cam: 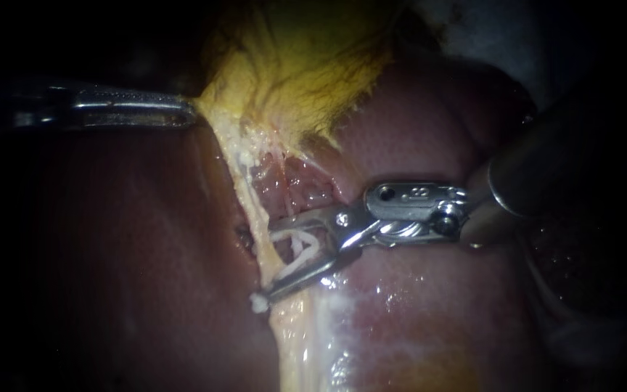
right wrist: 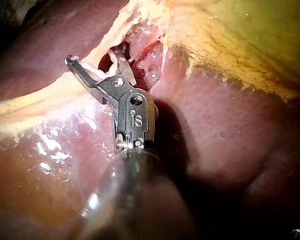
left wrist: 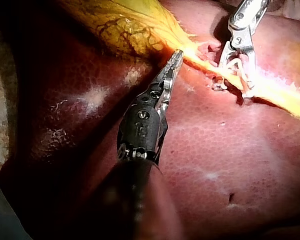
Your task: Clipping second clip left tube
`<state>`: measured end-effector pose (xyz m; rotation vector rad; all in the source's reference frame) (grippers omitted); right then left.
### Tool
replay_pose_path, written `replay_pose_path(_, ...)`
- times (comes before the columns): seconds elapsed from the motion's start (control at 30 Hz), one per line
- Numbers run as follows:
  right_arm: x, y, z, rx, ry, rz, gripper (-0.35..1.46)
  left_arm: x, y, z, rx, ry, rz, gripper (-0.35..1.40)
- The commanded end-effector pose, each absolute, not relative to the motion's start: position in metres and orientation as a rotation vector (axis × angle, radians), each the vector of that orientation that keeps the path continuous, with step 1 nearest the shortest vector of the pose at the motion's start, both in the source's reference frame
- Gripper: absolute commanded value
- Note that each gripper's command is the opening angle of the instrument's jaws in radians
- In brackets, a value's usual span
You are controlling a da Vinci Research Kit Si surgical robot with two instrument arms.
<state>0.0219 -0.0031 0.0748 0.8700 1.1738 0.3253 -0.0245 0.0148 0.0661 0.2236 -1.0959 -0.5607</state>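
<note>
While left instrument [cam: 185,113] holds gallbladder [cam: 306,65], right instrument's [cam: 270,266] clip [cam: 300,263] straddles tube [cam: 252,207].

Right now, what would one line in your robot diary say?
left instrument: jaws shut on gallbladder edge | right instrument: jaws hold open clip astride tube | clip: not yet squeezed shut

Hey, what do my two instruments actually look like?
Both have shiny bare metal tips on dark, round shafts. The left instrument has long, slim jaws with ridged edges. The right instrument has a blocky silver wrist with small screws and stamped marks, and thin, frame-like jaws.
</note>
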Motion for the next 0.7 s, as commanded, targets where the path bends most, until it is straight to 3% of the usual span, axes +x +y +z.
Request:
replay_pose_path(0.03,0.022,-0.0032,0.0747,0.886,1.181,0.326,0.59,-0.0245,0.0148,0.0661,0.223,-1.096,-0.561,-0.35)
replay_pose_path(0.5,0.0228,-0.0049,0.0726,1.001,1.233,0.312,0.52,-0.0245,0.0148,0.066,0.224,-1.095,-0.562,-0.35)
replay_pose_path(0.7,0.0226,-0.0047,0.0727,1.016,1.221,0.33,0.31,-0.0245,0.0148,0.066,0.223,-1.095,-0.562,-0.35)
